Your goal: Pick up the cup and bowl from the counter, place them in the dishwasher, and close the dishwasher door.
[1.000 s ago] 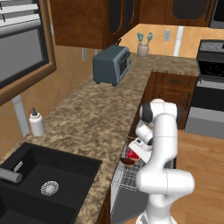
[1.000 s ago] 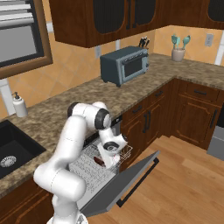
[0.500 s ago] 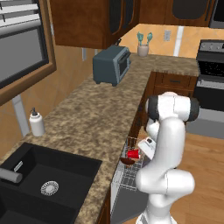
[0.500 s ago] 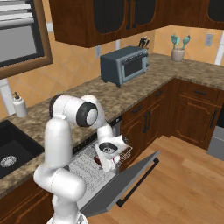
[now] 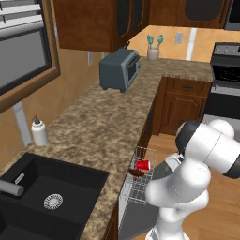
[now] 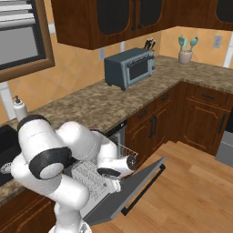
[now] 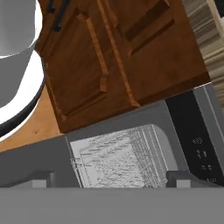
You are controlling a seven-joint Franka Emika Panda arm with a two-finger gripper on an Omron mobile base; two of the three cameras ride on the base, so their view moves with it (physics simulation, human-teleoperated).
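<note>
Lying in the wire dishwasher [image 5: 140, 180] rack, red tapered cup [image 5: 143, 165], dark round bowl [image 5: 136, 173], hand [image 7: 109, 177] open.

The arm [image 5: 197, 164] swings away from the dishwasher rack [image 5: 140, 176] — its elbow now folds low over the dishwasher door [image 6: 132, 191]. The cup [image 5: 143, 164] and the bowl [image 5: 136, 173] sit uncovered in the rack — earlier the hand hung right over them.

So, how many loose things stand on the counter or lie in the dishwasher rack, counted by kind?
Cup: 1
Bowl: 1
Toaster oven: 1
Utensil holder: 1
Soap bottle: 1
Knife block: 1
Total: 6
</note>
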